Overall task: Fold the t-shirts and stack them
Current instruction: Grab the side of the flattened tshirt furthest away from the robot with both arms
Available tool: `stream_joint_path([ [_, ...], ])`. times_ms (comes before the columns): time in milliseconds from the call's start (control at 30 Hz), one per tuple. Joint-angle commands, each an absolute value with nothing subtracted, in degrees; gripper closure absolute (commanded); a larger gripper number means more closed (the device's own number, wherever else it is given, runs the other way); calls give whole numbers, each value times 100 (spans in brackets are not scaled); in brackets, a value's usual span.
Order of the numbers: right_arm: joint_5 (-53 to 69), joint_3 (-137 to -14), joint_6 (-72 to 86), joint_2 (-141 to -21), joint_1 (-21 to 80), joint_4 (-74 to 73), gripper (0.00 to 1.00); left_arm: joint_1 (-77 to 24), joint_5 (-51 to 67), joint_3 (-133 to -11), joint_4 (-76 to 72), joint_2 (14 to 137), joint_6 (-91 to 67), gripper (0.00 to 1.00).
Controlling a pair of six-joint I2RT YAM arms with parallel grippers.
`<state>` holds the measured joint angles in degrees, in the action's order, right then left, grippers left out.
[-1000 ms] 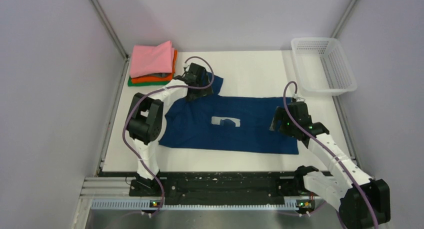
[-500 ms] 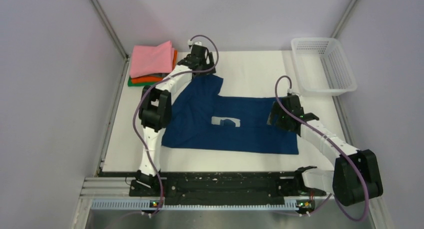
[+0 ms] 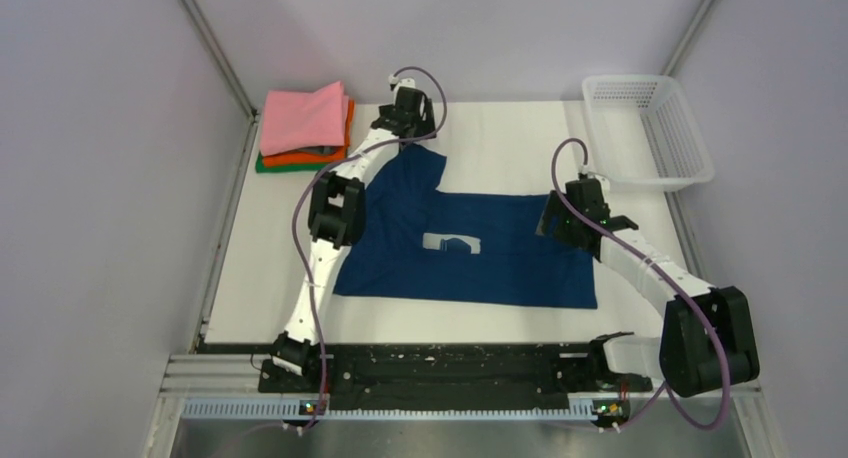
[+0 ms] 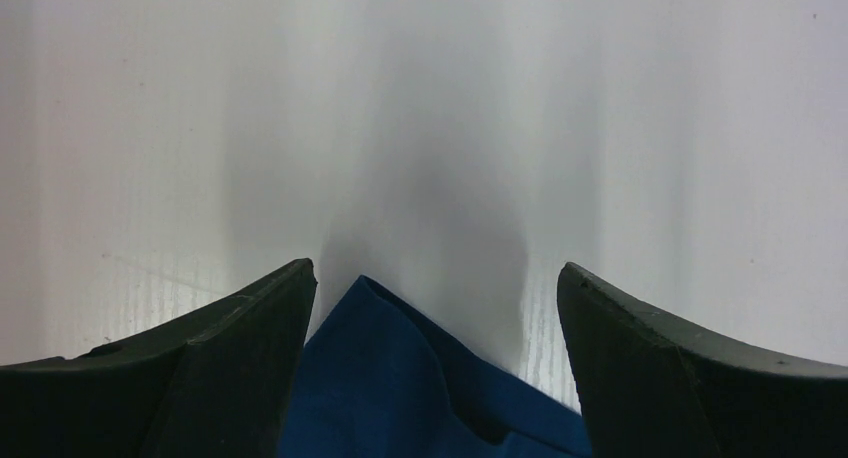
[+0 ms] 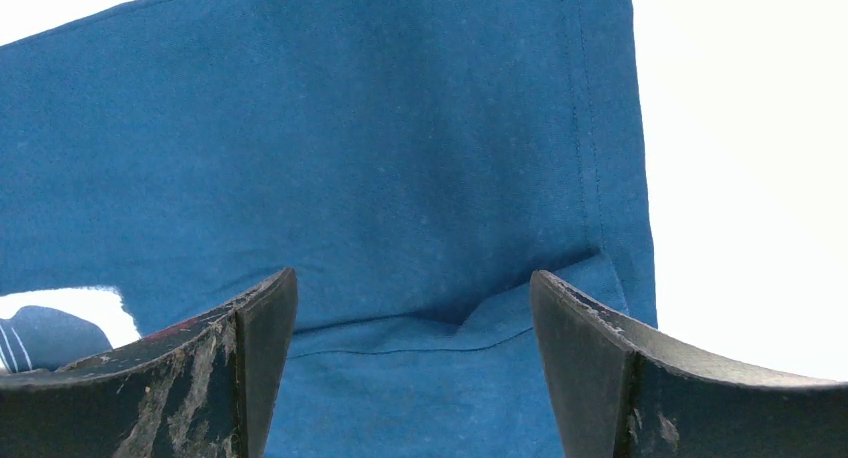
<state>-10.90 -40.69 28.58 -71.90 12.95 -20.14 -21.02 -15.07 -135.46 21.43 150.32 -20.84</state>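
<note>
A: What does the overhead view add?
B: The whole dark navy blue cloth t-shirt [image 3: 470, 248], its near side folded in over the body; folded pink, orange and green t-shirts [image 3: 305, 128] stacked off its far left corner; a white plastic mesh basket [image 3: 697, 148] off its far right, bare mesh showing.
A: The arms?
B: Left gripper [image 4: 435, 278] stretched over the shirt's far sleeve, jaws wide, sleeve tip between them, ungripped. Right gripper [image 5: 412, 278] above its right hem, jaws apart, holding nothing

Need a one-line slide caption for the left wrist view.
Left gripper, jaws open, over a corner of the navy t-shirt on the white table.
</note>
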Motion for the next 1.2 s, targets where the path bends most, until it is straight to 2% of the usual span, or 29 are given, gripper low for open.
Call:
stream_joint_path([
  [0,-1208,-4259,2810,-7210,1228,-1986,15,-1764,-1277,-13935,1916,15030,-2317,6],
  [100,-1207,-4228,2843,-7175,1220,-1986,15,-1595,-592,-13820,2149,14982,-2693,14],
  [433,-1233,-4365,2737,-7149,1173,-1986,15,-1690,310,-13667,3146,14878,-1953,19],
  [567,-1227,-4368,2711,-7145,1178,-1982,15,-1774,463,-13650,3455,14871,-1736,26],
  [800,-1234,-4236,2704,-7029,1167,-1978,15,-1940,-1091,-13639,4005,14923,-1557,49],
  [967,-1226,-4216,2672,-7103,1160,-1928,15,-1940,-1516,-13641,4091,14929,-1635,80],
  [1033,-1247,-4246,2647,-7162,1139,-1930,15,-1938,-1490,-13654,4018,14934,-1627,85],
  [1100,-1308,-4294,2624,-7232,1098,-1919,15,-1941,-1478,-13674,3933,14918,-1626,100],
  [1167,-1404,-4412,2597,-7329,1052,-1916,16,-1940,-1462,-13688,3858,14886,-1626,100],
])
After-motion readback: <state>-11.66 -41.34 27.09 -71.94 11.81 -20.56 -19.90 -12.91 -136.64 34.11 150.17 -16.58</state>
